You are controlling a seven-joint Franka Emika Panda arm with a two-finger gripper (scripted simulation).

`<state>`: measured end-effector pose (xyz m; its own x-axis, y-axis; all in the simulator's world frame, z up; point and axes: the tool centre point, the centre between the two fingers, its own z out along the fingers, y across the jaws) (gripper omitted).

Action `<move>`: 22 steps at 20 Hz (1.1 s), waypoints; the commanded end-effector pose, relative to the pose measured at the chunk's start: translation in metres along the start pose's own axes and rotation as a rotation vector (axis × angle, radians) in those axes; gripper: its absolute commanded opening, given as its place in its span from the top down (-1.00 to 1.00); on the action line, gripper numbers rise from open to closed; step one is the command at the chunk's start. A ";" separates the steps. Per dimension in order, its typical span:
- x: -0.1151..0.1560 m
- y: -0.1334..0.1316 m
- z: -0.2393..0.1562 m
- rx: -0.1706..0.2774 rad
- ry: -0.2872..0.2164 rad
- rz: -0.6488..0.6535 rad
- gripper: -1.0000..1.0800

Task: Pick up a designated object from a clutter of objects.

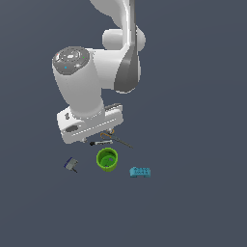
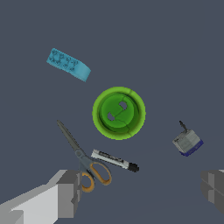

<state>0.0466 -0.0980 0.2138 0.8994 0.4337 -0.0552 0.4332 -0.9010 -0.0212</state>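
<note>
The designated object (image 2: 187,142), a tiny blue-and-grey block w/ a thin dark stem poking out, is sitting alone on the dark surface (image 1: 193,202), well apart from the green cup (image 2: 118,113) and at the exterior view's left end of the clutter. The claw (image 2: 142,192) is hanging above the pile w/ fingers spread wide, gripping nothing; in the wrist view one finger is showing near the scissors (image 2: 83,159), the other at the frame edge near the blue-grey piece.

Risks, judging from here:
- Claw isn't lining up over the target yet; it's sitting closer to the scissors and marker (image 2: 115,160). Descending straight from here is likely landing a finger on the orange handles or pinning the marker.
- Target is small and blocky, so an off-centre closure is prob. squirting it sideways or tipping it.
- Stem is thin; a finger catching it is likely twisting the piece instead of clamping the body.
- The teal block (image 2: 68,64) is lying far off beyond the cup, so prob. no issue there.
</note>
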 end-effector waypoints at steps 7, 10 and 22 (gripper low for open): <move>0.003 0.040 0.034 -0.006 0.014 -0.168 -0.92; 0.003 0.053 0.046 -0.008 0.018 -0.226 -0.92; -0.003 0.106 0.100 -0.022 0.035 -0.459 -0.92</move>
<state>0.0827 -0.1888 0.1192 0.6388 0.7692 -0.0142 0.7691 -0.6390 -0.0159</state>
